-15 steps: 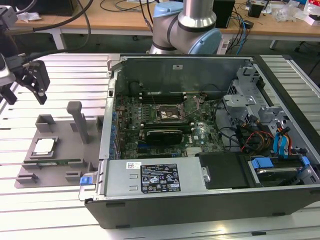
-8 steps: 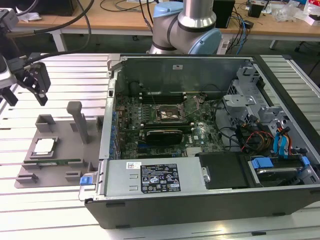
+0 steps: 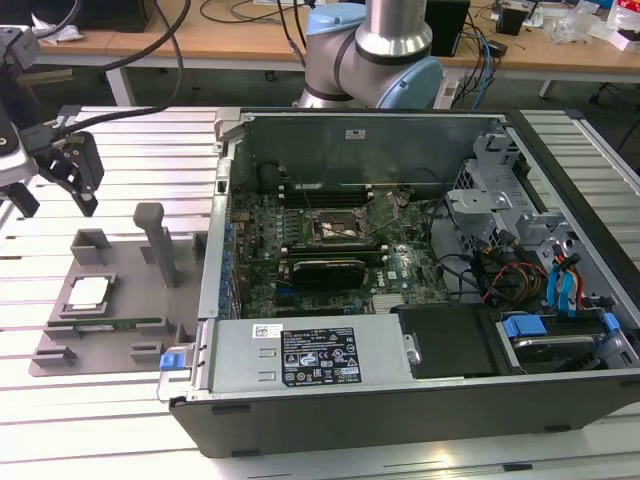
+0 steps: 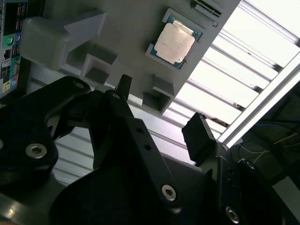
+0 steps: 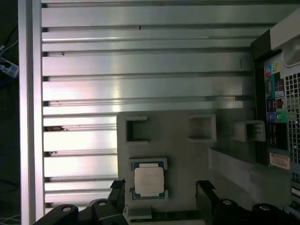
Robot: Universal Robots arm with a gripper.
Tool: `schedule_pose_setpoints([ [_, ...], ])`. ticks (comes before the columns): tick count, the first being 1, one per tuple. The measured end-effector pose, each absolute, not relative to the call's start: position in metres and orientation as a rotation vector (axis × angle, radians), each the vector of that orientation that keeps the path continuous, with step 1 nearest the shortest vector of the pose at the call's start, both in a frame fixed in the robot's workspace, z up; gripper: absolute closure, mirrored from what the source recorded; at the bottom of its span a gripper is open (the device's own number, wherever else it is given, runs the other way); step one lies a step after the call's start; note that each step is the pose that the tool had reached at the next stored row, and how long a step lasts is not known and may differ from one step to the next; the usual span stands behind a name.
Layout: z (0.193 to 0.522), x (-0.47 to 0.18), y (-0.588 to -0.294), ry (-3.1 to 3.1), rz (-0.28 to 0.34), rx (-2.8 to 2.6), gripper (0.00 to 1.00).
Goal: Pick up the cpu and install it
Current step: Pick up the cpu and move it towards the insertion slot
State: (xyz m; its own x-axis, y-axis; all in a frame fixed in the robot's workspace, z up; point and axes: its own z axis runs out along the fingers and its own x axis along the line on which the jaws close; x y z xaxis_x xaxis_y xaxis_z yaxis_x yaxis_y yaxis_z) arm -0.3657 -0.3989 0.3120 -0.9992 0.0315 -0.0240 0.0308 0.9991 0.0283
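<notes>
**Open computer case** [image 3: 400, 385], with a grey parts tray [image 3: 120, 345] beside it on the exterior view's left. My gripper [image 3: 58, 200] hangs above the tray, jaws spread wide and holding nothing. The cpu [image 5: 149, 181] lies flat in its tray recess.

**Risk, as I judge it:** an off-centre descent would set a finger on the recess wall or tip the chip.

**Views:** the first wrist view places the cpu between my fingertips [image 5: 206, 197]. The exterior view shows the socket frame [image 3: 340, 228], well apart from the tray.

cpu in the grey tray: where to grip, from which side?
Likely from straight above, pinching two opposite edges of the cpu. It lies flat, plate up, seated in the grey tray, so no sideways approach reaches it. The open gripper hangs above the tray.
</notes>
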Motion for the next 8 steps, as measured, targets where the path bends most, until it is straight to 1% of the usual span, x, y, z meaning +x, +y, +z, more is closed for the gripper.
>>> schedule_pose_setpoints([
  [1, 0.308, -0.366, -0.399, 3.117, 0.018, 0.031, 0.29],
  [2, 0.302, -0.366, -0.399, 3.117, 0.018, 0.031, 0.29],
  [8, 0.297, -0.366, -0.399, 3.117, 0.018, 0.031, 0.29],
])
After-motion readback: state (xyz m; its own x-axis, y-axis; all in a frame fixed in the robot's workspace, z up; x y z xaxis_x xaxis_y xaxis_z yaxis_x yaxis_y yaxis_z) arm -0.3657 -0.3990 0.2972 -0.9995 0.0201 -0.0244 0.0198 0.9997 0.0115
